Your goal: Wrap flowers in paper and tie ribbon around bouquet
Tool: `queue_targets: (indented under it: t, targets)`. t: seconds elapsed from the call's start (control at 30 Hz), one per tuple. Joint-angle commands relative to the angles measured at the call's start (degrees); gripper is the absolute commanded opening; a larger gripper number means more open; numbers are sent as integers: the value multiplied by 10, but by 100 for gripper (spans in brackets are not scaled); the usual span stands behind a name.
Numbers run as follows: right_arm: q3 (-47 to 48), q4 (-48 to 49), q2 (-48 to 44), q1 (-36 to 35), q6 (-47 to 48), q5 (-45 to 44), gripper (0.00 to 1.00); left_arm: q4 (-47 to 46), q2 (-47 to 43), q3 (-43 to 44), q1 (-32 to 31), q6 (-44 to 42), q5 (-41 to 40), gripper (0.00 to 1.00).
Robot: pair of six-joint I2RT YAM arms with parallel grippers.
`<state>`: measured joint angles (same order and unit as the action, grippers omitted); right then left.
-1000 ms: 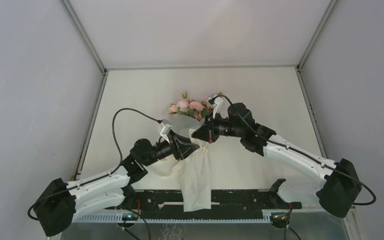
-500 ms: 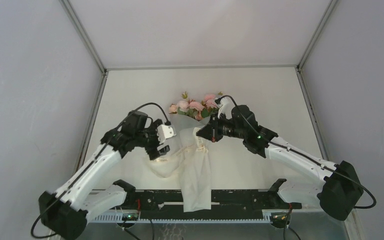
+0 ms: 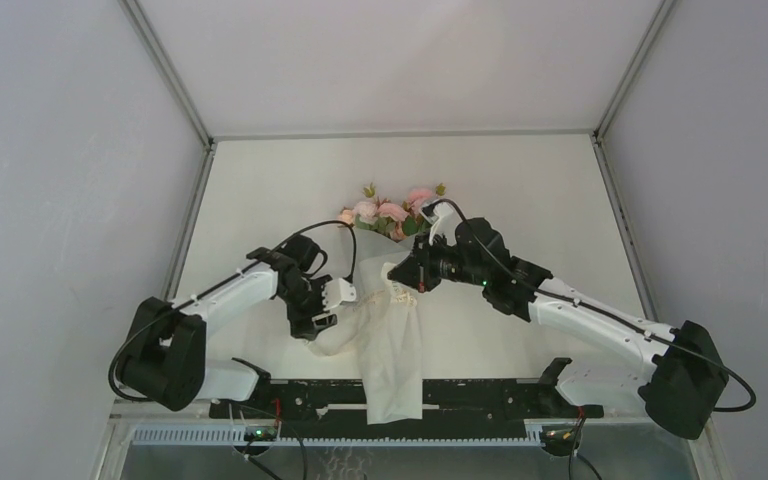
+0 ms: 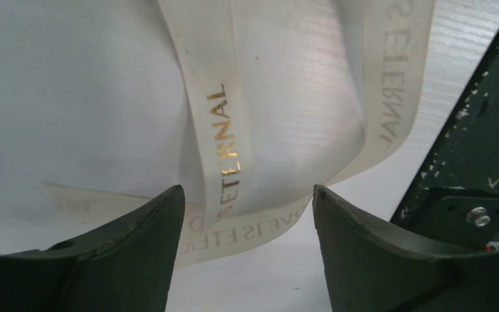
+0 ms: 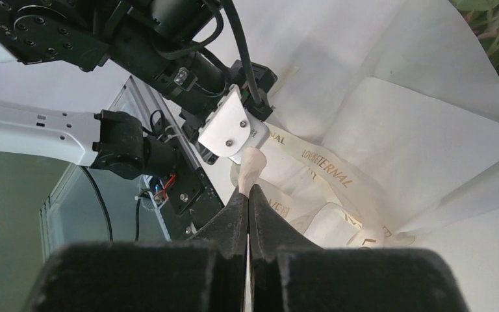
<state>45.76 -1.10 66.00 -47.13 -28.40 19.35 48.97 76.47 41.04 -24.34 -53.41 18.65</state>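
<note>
— What does the left wrist view add?
— Gold lettering, "ETERNAL", on the cream ribbon [image 4: 224, 130], looped over the white paper [image 4: 91, 97]. The left gripper [image 4: 248, 198] stands spread, nothing pinched.
— And overhead?
— The bouquet [image 3: 382, 325] lies at frame centre, pink flowers [image 3: 385, 212] at its upper end, creased wrapping trailing down. The right gripper [image 5: 248, 195], pressed together, pinches the ribbon's end.

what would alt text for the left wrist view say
The left end effector stands open, its two dark fingers framing a cream ribbon printed ETERNAL in gold, looped across white paper. A dark rail fills the right edge.
</note>
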Motion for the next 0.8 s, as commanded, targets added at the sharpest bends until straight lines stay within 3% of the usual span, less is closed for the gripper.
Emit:
queue_targets:
  t: [0.0, 0.17, 0.37, 0.47, 0.5, 0.63, 0.77]
  targets:
    - [6, 14, -18, -8, 4, -21, 0, -46, 9, -3, 4, -6, 7, 67]
    - [6, -5, -23, -8, 9, -20, 0, -58, 44, 0, 5, -13, -15, 39]
    - [6, -10, -30, -7, 18, -17, 0, -78, 17, -10, 19, -26, -29, 44]
    - [6, -14, -31, -8, 23, -18, 0, -81, 30, 3, 24, -18, -38, 40]
    - [6, -15, -32, -8, 24, -19, 0, -81, 37, 8, 25, -12, -39, 36]
    - [5, -22, -40, -7, 28, -22, 0, -48, 42, 26, 26, -13, -24, 3]
    - [6, -29, -38, -1, 19, -25, 0, 74, -17, 80, 27, -26, 11, 0]
